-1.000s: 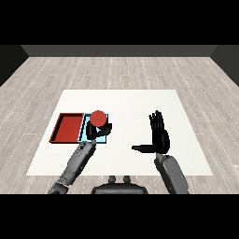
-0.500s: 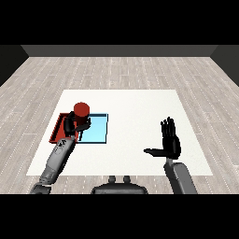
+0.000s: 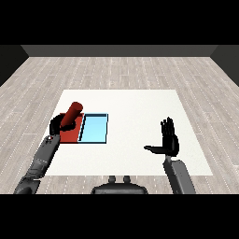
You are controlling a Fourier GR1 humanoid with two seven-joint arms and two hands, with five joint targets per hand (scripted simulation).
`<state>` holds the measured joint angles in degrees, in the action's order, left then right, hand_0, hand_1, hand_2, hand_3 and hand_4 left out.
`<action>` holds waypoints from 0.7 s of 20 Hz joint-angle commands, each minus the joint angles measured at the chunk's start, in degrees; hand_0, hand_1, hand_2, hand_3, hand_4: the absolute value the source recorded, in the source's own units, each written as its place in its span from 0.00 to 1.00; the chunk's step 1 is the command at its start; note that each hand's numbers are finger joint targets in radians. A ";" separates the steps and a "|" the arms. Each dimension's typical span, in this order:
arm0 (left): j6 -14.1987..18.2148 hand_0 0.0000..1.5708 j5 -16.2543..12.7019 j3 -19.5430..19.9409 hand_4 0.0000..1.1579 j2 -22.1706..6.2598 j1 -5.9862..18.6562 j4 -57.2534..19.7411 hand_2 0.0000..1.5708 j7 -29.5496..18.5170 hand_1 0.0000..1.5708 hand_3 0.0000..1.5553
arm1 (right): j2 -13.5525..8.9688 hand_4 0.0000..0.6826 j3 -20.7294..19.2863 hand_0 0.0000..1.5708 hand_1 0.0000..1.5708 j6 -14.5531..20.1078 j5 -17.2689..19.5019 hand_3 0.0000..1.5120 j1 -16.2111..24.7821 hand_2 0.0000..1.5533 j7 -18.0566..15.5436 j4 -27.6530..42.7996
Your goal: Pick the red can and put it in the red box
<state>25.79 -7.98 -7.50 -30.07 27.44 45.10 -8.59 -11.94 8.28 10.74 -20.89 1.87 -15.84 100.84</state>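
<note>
The left hand (image 3: 59,124) is over the red tray (image 3: 71,134), its fingers curled round the lower part of the red can (image 3: 73,115). The can is tilted, its top end leaning up and to the right, away from the hand. It sits above the tray's area in the head view, though whether its bottom end touches the tray floor cannot be told, since the hand hides that end. The grey left forearm runs down from the hand toward the view's lower left corner.

The red tray lies on the white counter (image 3: 135,107) with the light blue tray (image 3: 94,128) touching it on its right side (the two share an edge). The blue tray holds nothing that shows.

The right hand (image 3: 169,141) is well apart from both trays, over the right half of the counter. Its fingers are straight and point upward, held close together, with the thumb sticking out sideways to the left. It holds nothing and touches nothing. Its forearm drops toward the lower right.
</note>
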 commanded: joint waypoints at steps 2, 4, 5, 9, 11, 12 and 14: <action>-2.44 0.96 3.05 -0.07 0.84 -2.65 4.32 -16.98 0.91 5.23 0.96 0.88 | 1.43 0.00 -0.50 0.00 0.00 -0.63 -0.68 0.00 -3.38 0.00 -0.88 -3.24; -0.11 0.60 6.24 -1.74 0.77 -0.38 6.46 -23.31 0.54 4.22 0.60 0.43 | 0.85 0.00 -1.08 0.00 0.00 -1.41 0.41 0.00 -1.40 0.00 -3.38 -5.62; -2.48 0.68 5.79 -1.54 0.71 -1.05 6.68 -25.20 0.62 5.95 0.68 0.40 | 2.00 0.00 -0.70 0.00 0.00 0.39 1.33 0.00 -6.40 0.00 -1.55 -8.82; -3.46 0.61 6.57 -0.92 0.63 0.83 7.35 -33.01 0.58 2.11 0.61 0.00 | 1.07 0.00 -1.66 0.00 0.00 -0.63 1.62 0.00 -5.04 0.00 -3.24 -9.54; -5.30 0.71 6.97 -1.15 0.56 2.87 8.69 -35.79 0.66 2.36 0.71 0.00 | 1.73 0.00 -2.18 0.00 0.00 -0.24 1.75 0.00 -7.78 0.00 -3.29 -11.88; -6.21 0.56 6.69 -0.50 0.45 2.74 9.42 -35.98 0.59 -0.20 0.56 0.50 | 2.59 0.00 -1.98 0.00 0.00 -0.92 2.37 0.00 -7.36 0.00 -6.25 -14.27; -9.61 0.00 8.57 -2.40 0.48 2.47 9.05 -38.05 0.00 -0.12 0.00 0.00 | 2.41 0.00 -1.07 0.00 0.00 -1.27 2.51 0.00 -6.13 0.00 -5.74 -12.36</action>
<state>19.75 -1.02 -8.92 -28.07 35.55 11.57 -7.25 -9.88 6.80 10.52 -18.97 -4.62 -19.56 90.06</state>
